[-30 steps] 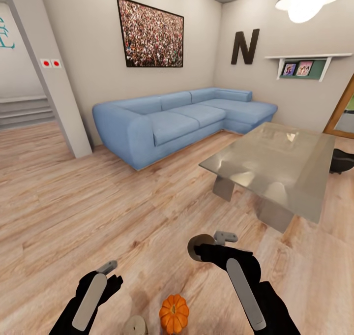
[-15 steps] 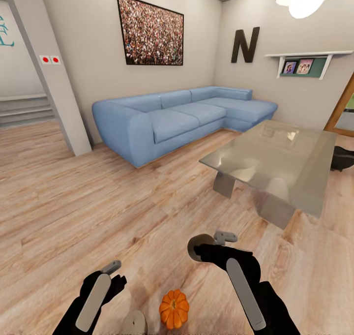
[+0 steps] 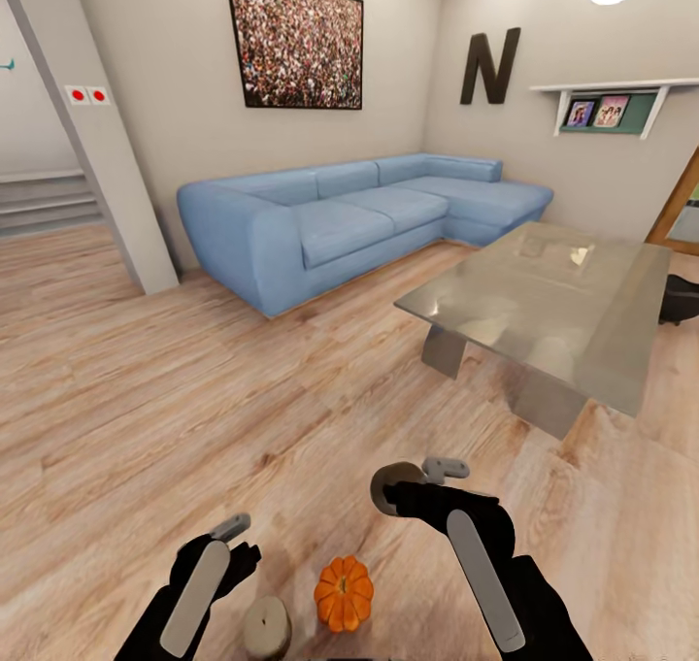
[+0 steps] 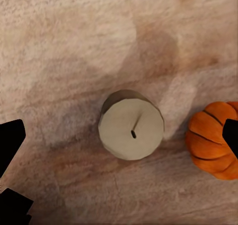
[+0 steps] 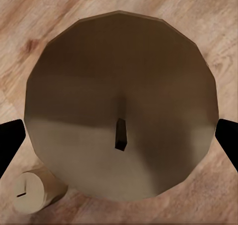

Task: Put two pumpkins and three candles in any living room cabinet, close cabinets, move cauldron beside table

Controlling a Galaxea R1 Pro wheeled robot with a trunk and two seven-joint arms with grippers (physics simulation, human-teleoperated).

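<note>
The head view has tilted down, showing more of the beige stubby candle (image 3: 267, 628) and ribbed orange pumpkin (image 3: 344, 593) at bottom centre. The right gripper (image 3: 408, 481) grips another grey-beige candle (image 5: 121, 111); the left gripper (image 3: 228, 540) hangs open and empty, ready to pick up.

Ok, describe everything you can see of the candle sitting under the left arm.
The candle is a short, stubby cylinder, grey-beige and matt like wax, with a flat faceted top and a small dark wick at its centre. It stands upright on the pale wooden floor, apart from the orange pumpkin beside it. The left gripper hangs above it, jaws spread wide to either side, nothing touching it but the floor.
</note>
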